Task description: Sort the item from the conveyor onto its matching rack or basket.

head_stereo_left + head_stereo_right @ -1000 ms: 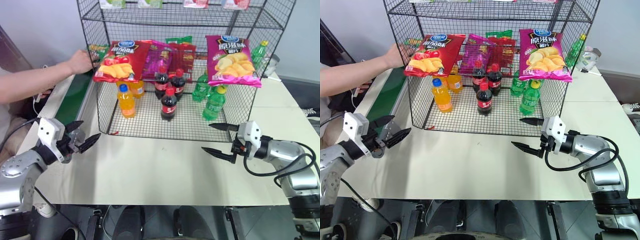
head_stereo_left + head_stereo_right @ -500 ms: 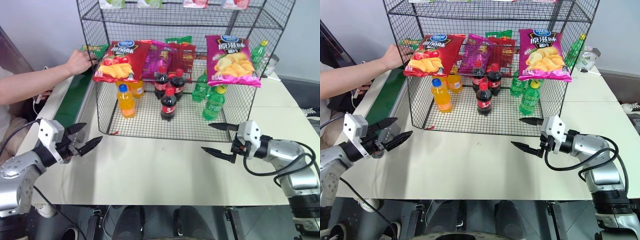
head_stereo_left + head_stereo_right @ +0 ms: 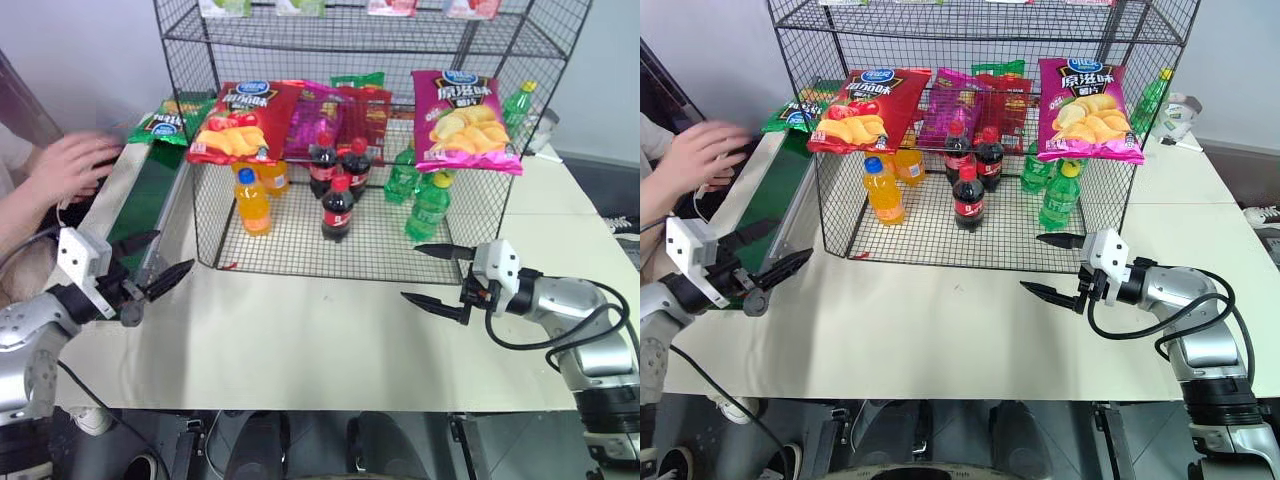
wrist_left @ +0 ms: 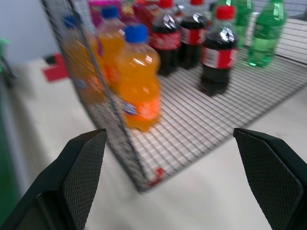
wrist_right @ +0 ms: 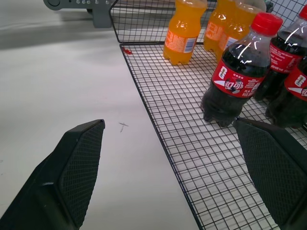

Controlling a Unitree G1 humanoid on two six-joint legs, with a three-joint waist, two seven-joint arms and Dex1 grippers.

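Versus a second ago: a person's hand (image 3: 75, 165) is pulled back from the rack (image 3: 360, 140), and the green crisp bag (image 3: 160, 125) is left lying at the far end of the conveyor (image 3: 150, 195), beside the rack's left corner. Glossy green, blue round logo seen. Left gripper (image 3: 150, 270) and right gripper (image 3: 435, 275) are both spread wide, nothing held

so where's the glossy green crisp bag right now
In the left eye view the glossy green crisp bag lies at the far end of the dark-green conveyor belt, on the robot's left, beside the red crisp bag on the black wire rack.
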